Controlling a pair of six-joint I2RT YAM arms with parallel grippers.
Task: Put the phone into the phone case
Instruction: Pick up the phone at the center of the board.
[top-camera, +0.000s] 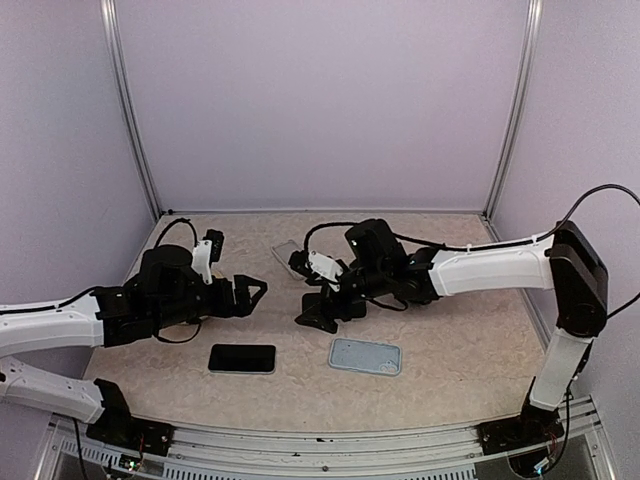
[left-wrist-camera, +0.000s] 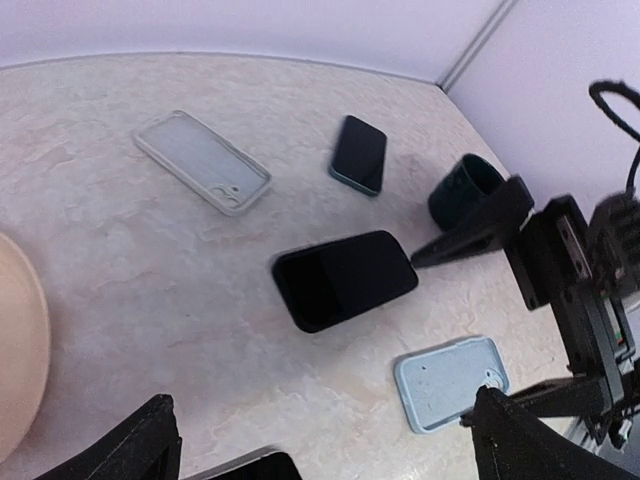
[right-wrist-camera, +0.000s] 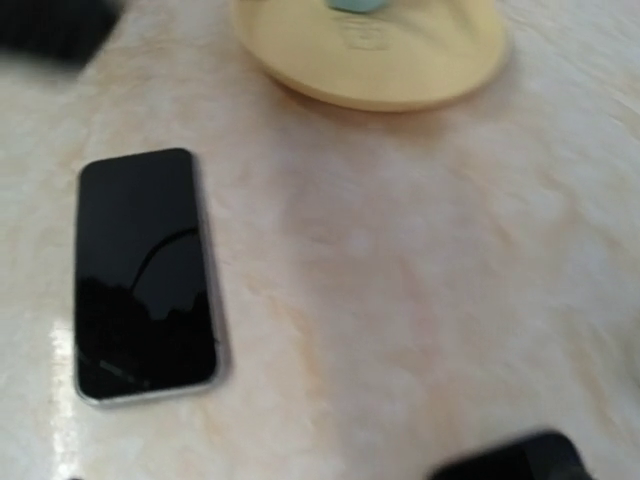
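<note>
A black phone with a silver rim (top-camera: 242, 358) lies flat near the front left; it also shows in the right wrist view (right-wrist-camera: 145, 275). A black case (left-wrist-camera: 345, 278) lies open side up at mid-table. A light blue case (top-camera: 365, 355) lies front centre and a clear case (left-wrist-camera: 205, 160) lies further back. My left gripper (top-camera: 255, 292) is open and empty, above the table to the left of the black case. My right gripper (top-camera: 305, 290) is open and empty, its fingers (left-wrist-camera: 480, 225) beside the black case. The right wrist view is blurred.
A second dark phone (left-wrist-camera: 360, 152) lies at the back beyond the black case. A pale yellow plate (right-wrist-camera: 370, 50) with a mint-coloured item on it sits at the left, under my left arm. Enclosure walls stand on three sides.
</note>
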